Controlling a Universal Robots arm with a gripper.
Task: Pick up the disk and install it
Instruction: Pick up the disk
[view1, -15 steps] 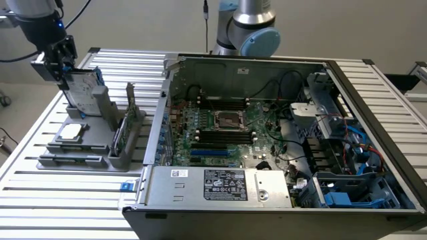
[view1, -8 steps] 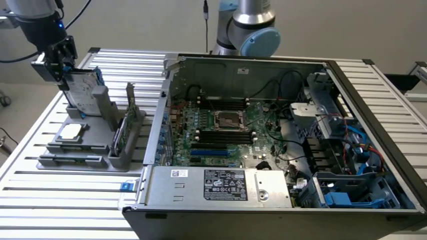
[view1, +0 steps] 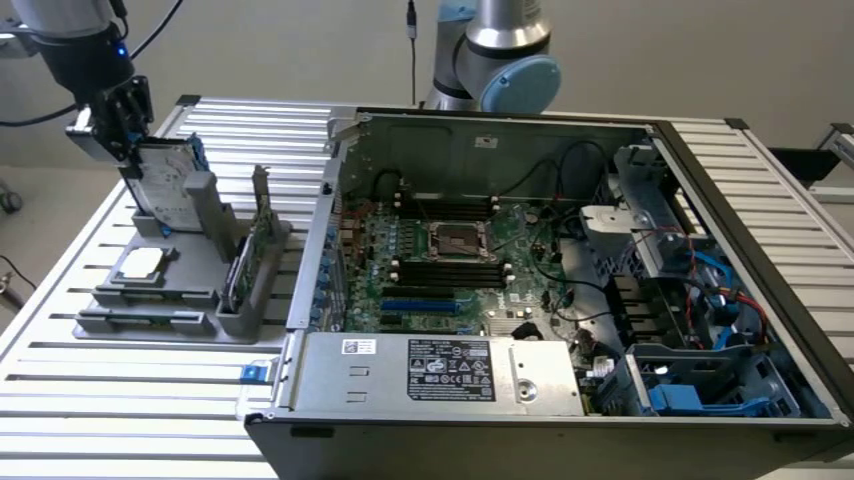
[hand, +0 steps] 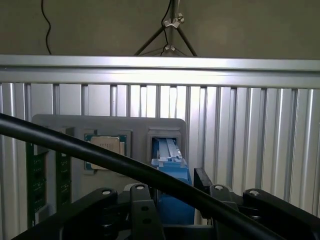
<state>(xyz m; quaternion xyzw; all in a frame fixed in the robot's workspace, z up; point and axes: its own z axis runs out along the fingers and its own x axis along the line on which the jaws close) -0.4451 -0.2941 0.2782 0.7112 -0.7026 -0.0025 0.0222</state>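
Disk (view1: 168, 178) stands in grey holder (view1: 200, 208), upper corner hidden behind gripper (view1: 131, 156).

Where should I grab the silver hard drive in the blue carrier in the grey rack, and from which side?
Take the silver-grey hard drive in its blue carrier by its upper edge, across the flat faces, from above. It stands on edge in the grey plastic rack, whose slot covers its lower part, so likely only the top is free. The gripper hangs at that edge.

Bright even light, soft shadows, mild glare
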